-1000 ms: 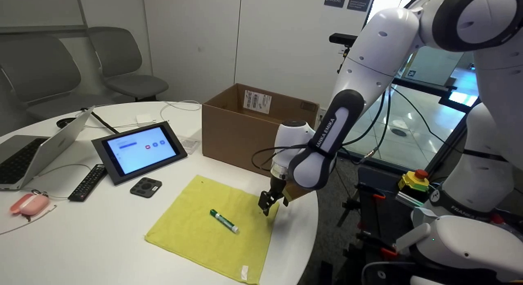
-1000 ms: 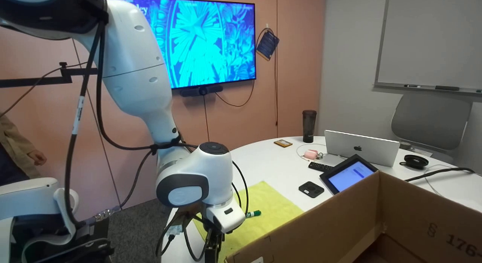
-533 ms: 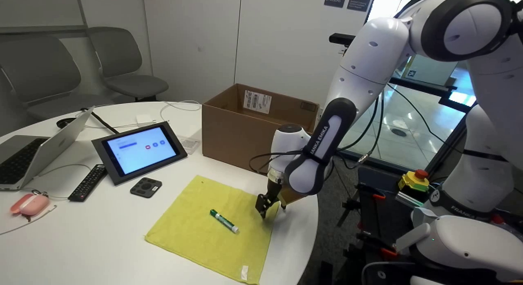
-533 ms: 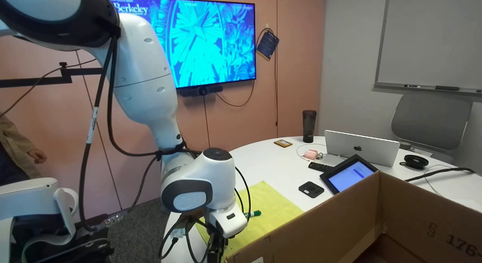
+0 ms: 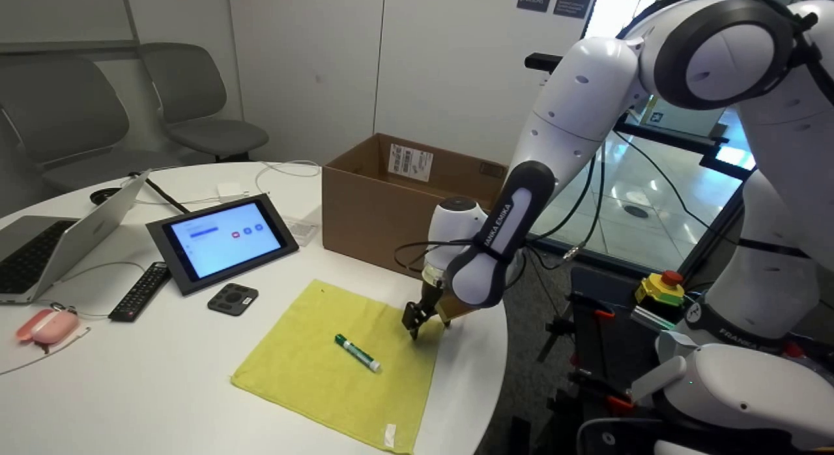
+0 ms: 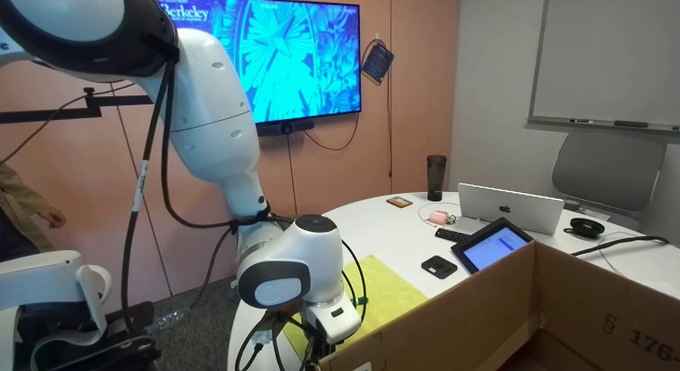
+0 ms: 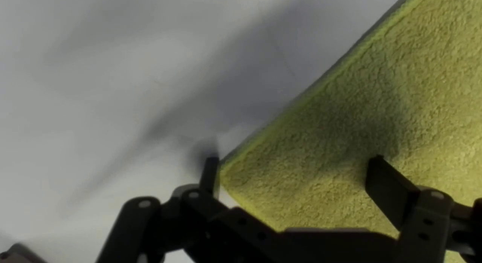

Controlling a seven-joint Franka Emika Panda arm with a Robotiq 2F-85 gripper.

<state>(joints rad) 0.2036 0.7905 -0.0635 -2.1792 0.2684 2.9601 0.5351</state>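
A yellow cloth (image 5: pixel 293 370) lies flat on the round white table, with a green-and-white marker (image 5: pixel 357 352) across its middle. My gripper (image 5: pixel 429 328) points down over the cloth corner nearest the cardboard box (image 5: pixel 378 214). Seen from the wrist, the gripper (image 7: pixel 293 161) is wide open and holds nothing. One finger (image 7: pixel 209 176) stands just outside the corner of the cloth (image 7: pixel 331 142); its opposite is over the fabric. Whether the fingertips touch the surface, I cannot tell. In an exterior view the box wall (image 6: pixel 451 328) hides the fingertips, and a cable crosses the marker (image 6: pixel 363 301).
The tall open box stands right beside the wrist. Farther along the table are a tablet (image 5: pixel 225 238), a black puck-like device (image 5: pixel 233 299), a remote (image 5: pixel 139 292), a laptop (image 5: pixel 85 246) and a pink case (image 5: pixel 55 326). The table's rounded edge (image 5: pixel 503 370) runs close by the gripper.
The arm has reached lower and farther out, carrying the gripper slightly inward over the cloth's corner. Its jaws have stayed apart. Cloth, marker and box have not moved.
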